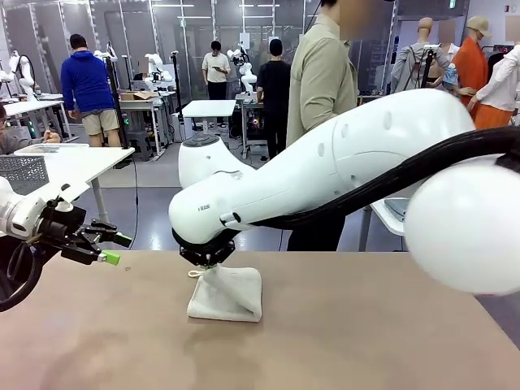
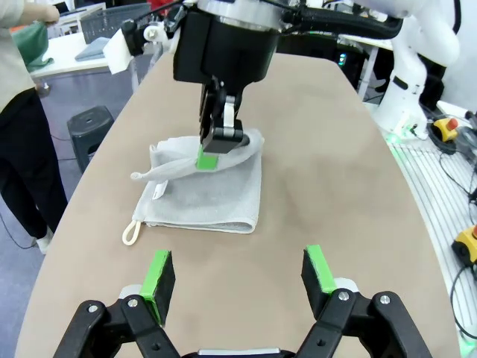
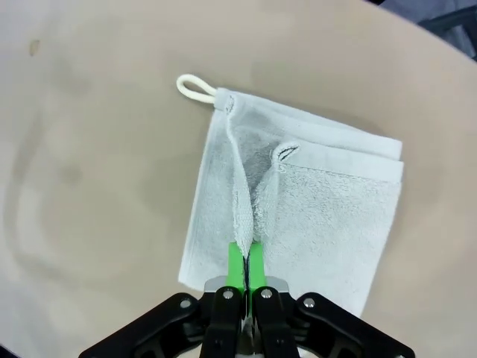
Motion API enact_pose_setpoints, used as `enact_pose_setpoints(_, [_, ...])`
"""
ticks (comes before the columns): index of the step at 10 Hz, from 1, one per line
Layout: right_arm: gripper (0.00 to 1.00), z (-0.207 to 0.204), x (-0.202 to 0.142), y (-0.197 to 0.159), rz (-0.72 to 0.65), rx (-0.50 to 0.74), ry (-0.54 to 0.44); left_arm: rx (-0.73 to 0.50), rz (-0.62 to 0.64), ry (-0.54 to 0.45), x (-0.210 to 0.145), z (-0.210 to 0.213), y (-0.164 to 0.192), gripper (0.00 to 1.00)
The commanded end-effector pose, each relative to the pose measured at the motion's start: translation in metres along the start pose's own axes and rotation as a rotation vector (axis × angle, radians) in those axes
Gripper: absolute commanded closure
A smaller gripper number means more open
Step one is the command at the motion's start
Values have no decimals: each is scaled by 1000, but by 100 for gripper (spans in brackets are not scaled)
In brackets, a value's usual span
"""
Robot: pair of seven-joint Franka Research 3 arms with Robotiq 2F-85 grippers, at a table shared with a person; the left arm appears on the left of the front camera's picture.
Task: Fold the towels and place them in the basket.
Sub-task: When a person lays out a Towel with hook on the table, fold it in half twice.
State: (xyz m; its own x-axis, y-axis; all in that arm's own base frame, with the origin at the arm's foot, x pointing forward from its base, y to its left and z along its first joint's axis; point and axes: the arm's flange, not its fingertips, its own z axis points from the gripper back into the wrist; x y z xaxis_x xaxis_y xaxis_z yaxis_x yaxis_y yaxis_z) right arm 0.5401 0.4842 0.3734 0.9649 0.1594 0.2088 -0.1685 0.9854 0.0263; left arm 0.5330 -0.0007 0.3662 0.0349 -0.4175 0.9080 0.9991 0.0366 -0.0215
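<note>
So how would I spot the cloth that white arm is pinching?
Look at the brown table, near its middle under the big white arm. There lies a folded off-white towel, one fold pinched up by the right claw. A cord loop at one corner marks it.

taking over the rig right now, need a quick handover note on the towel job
Right claw: shut, pinching an upper layer of the off-white towel and lifting it into a ridge.
Left claw: open, holding nothing, hovering at the robot's left, apart from the towel.
Towel: in the middle of the table, doubled over, with its corner loop flat on the tabletop.
Basket: on the white side table to the robot's left; its contents cannot be told.
Done: a first fold, by the look of it.
Left: finish folding and place the towel in the basket.
</note>
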Motion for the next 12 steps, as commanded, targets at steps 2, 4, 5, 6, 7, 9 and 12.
enact_pose_setpoints(2, [100, -14, 12, 7, -104, -23, -42, 3, -3, -2, 1, 2, -3, 13])
enact_pose_setpoints(4, [100, -27, 13, 9, -120, 1, -28, 3, -3, -2, 1, 2, -3, 13])
enact_pose_setpoints(5, [100, -30, 12, 10, -124, 12, -1, 3, -3, -2, 1, 2, -3, 13])
enact_pose_setpoints(6, [77, -30, 10, 11, -121, 20, 14, 3, -3, -2, 1, 2, -3, 13])
enact_pose_setpoints(7, [77, -29, 9, 11, -130, 25, 6, 3, -3, -2, 1, 2, -3, 13])
enact_pose_setpoints(9, [74, -27, 7, 11, -145, 43, -11, 3, -3, -2, 1, 2, -3, 13])
enact_pose_setpoints(12, [24, -12, 3, -1, -155, 64, -1, 3, -3, -2, 1, 2, -3, 13])
